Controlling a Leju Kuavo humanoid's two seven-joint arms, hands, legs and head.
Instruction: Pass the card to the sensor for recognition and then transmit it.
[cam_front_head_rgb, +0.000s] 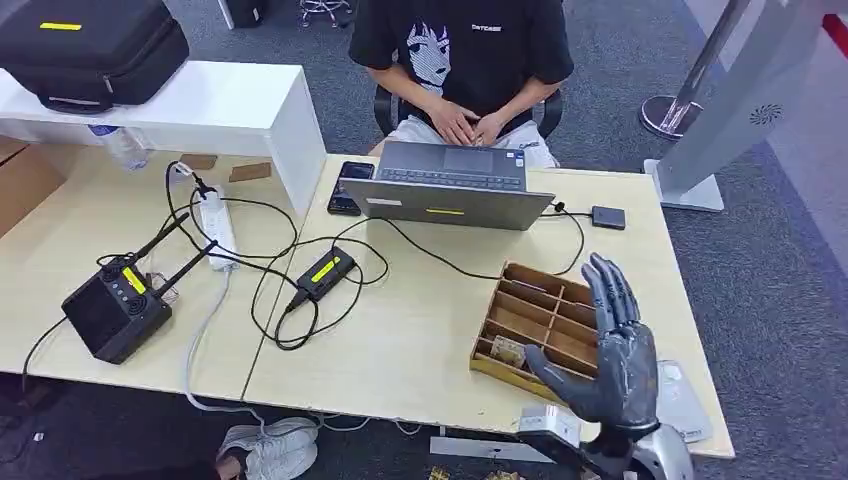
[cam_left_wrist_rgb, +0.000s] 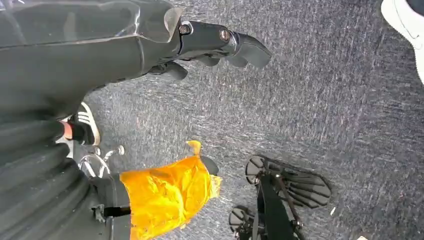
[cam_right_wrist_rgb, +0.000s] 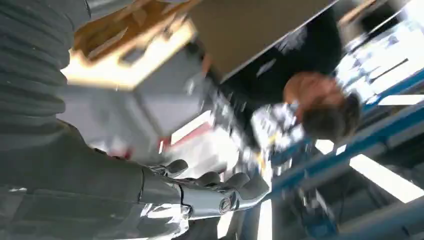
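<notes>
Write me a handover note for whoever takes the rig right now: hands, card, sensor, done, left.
Right hand: open, raised over the wooden tray, holding nothing.
Left hand: hangs over the carpet, holding nothing.
Card: what looks like it lies in a near tray slot.
Sensor: probably the small black box beside the laptop; not certain.
Done: nothing visible.
Left: pick the card, present it to the sensor, pass it on.

Sitting around the one laptop (cam_front_head_rgb: 447, 186): one wooden tray (cam_front_head_rgb: 535, 318); one power strip (cam_front_head_rgb: 218, 228); one phone (cam_front_head_rgb: 351, 186); two small black boxes (cam_front_head_rgb: 116, 310).
</notes>
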